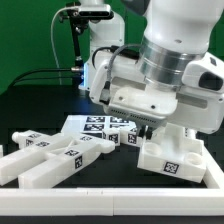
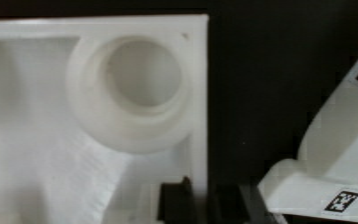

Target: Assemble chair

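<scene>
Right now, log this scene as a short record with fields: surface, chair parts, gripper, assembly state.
surface: black table
bars: long matte white plastic bars with square tags, lying toward the exterior view's left
panel: flat white tagged panel, lying behind the bars, mid-scene
block: matte white plastic block with one tag facing the camera, at the exterior view's right
gripper: two-finger gripper, shut, low beside the panel; it holds the block by its thin side wall
wrist view: white part with a round recess close under the camera
assembly: parts lie loose
</scene>
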Motion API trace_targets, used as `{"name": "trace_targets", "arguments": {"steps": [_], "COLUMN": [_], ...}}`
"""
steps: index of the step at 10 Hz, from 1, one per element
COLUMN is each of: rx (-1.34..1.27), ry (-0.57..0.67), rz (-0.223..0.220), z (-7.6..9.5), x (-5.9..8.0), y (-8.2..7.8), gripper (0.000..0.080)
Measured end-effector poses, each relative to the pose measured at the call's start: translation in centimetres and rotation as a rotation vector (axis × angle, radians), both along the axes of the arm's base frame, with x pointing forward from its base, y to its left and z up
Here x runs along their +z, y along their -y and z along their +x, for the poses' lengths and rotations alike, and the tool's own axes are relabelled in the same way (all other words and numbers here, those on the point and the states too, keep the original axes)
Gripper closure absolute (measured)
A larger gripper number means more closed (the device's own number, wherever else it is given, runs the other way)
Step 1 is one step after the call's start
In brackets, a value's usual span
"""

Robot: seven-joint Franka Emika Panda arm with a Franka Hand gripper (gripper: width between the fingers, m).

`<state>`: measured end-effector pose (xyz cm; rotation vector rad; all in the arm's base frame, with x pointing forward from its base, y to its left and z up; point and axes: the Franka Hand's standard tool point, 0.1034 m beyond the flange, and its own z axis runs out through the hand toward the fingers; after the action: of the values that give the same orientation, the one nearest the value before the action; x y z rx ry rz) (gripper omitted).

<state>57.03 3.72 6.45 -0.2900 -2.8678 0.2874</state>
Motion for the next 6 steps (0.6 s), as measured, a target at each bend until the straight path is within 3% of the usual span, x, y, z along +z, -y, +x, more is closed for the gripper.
{"name": "trace_targets", "arguments": {"steps": [2, 3, 6], "rx": [0.002, 0.043, 0.051], "ry": [-0.009, -0.069, -0.163], "rz": [0.002, 0.007, -0.016], "z": [-0.1, -0.2, 2.3], "x": [-0.4, -1.2, -2.5], "y": [0.0, 0.1, 0.1], "gripper": [0.0771, 0.0771, 0.0771]}}
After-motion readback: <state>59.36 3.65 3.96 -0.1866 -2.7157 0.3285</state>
